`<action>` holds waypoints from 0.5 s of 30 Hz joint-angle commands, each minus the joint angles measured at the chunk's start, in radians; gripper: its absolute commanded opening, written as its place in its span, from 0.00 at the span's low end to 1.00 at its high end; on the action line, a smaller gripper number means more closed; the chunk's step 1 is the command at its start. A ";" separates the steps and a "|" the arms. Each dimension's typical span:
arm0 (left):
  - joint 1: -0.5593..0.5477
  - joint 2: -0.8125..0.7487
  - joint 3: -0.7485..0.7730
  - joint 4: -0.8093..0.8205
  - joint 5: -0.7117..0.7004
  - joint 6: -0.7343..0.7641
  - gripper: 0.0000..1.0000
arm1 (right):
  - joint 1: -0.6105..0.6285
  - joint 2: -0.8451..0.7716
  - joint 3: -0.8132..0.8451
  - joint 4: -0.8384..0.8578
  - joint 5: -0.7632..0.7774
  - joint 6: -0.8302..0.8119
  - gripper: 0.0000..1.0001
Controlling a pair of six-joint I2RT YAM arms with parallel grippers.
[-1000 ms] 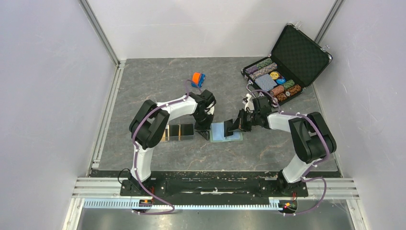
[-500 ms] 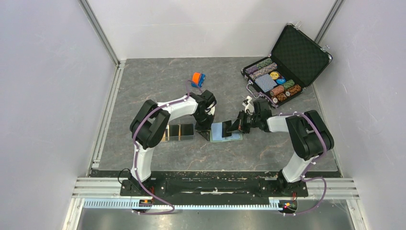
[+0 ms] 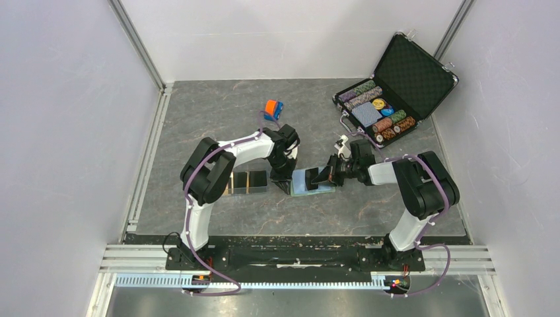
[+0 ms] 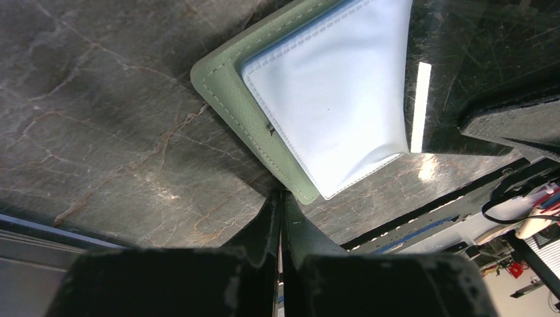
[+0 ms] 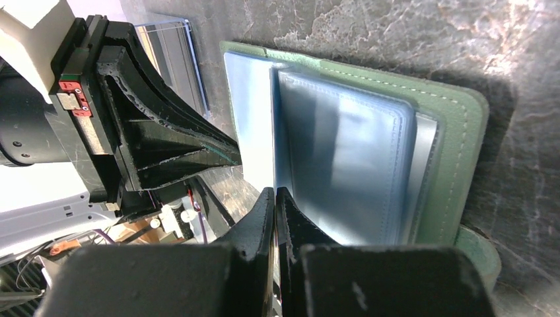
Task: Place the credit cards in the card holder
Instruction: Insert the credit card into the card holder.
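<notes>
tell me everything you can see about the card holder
The card holder is a sage-green, leather-looking wallet with pale stitching, lying open and flat on the grey marbled table. Its pale blue inside faces up, with a stack of clear plastic pockets. The left end effector, shut, rests at its edge, apparently pinning it. The right end effector, shut on a glossy black credit card, holds that card edge-down against the pockets.

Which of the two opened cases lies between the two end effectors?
The sage-green card holder, opened flat showing pale blue pockets; the black chip case sits apart at the far right corner.
</notes>
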 commanded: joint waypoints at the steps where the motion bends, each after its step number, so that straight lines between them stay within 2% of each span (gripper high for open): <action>1: -0.013 0.047 0.000 0.040 -0.034 0.009 0.02 | 0.000 -0.024 -0.004 0.000 -0.002 0.005 0.00; 7: -0.014 0.045 -0.001 0.041 -0.035 0.009 0.02 | 0.000 -0.045 0.044 -0.112 0.051 -0.058 0.00; 15: -0.015 0.047 0.006 0.040 -0.030 0.009 0.02 | 0.005 0.063 0.087 -0.179 -0.007 -0.126 0.00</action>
